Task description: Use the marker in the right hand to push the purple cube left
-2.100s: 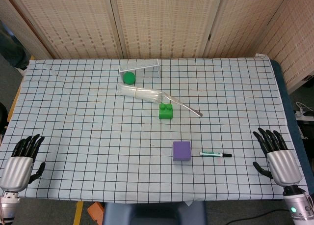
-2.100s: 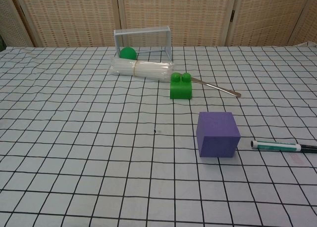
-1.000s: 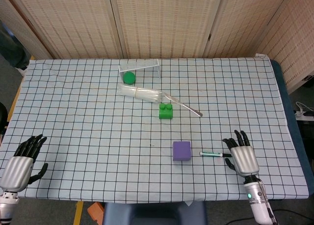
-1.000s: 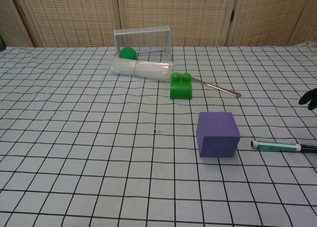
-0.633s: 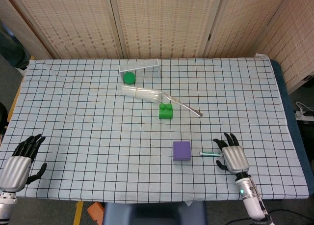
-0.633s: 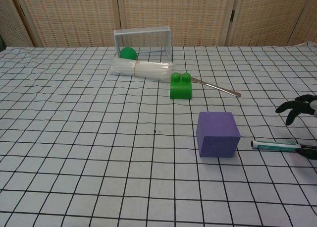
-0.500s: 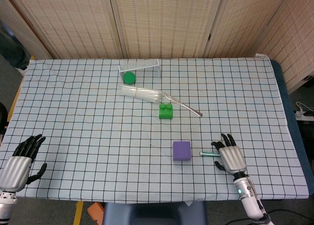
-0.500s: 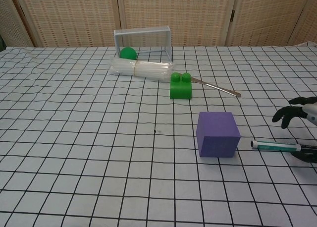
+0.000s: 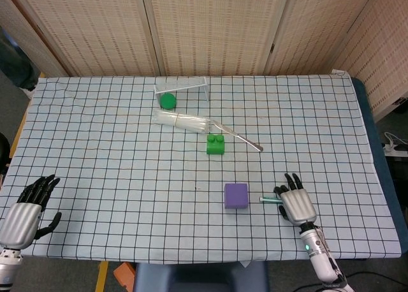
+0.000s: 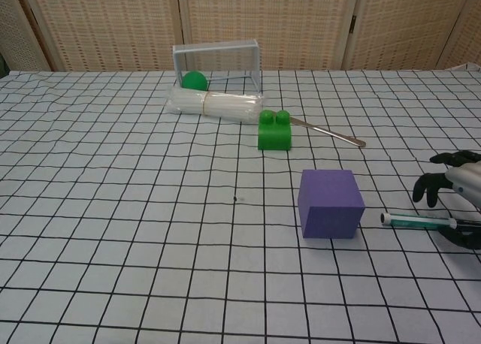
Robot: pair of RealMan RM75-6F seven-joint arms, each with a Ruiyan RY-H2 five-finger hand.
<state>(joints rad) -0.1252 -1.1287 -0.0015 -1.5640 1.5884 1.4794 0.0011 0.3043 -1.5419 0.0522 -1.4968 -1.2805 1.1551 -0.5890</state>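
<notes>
Right hand (image 9: 297, 206) is palm down over the right end of the marker (image 10: 418, 221), fingers apart and curled downward around it; in the chest view the dark fingertips (image 10: 430, 188) hang just above the barrel and I cannot tell if any of them actually touch it, so no confirmed grip. Marker lies flat on the checked tablecloth (image 9: 115, 177), roughly parallel to the near table edge, white-and-green body with its left tip pointing at the purple cube (image 9: 236, 196). Tip is just beside the cube's right face, small gap visible in both views, not touching. Cube sits upright and square to the grid, near the front centre of the table, right of centre. Left hand (image 9: 24, 217) is at the near left corner of the table, well apart from everything, fingers spread and holding nothing. Further back: green 2-stud brick (image 9: 216, 144) behind the cube, a metal spoon (image 10: 331, 135) lying with its handle pointing right just behind the brick, a bundle of clear plastic tubes (image 9: 185, 120) lying left of the brick with the spoon's far end against it, then a small white goal frame (image 9: 182, 86) with a green ball (image 9: 167, 101) sitting at its left side. Woven screen panels (image 9: 210, 24) close off the back.
</notes>
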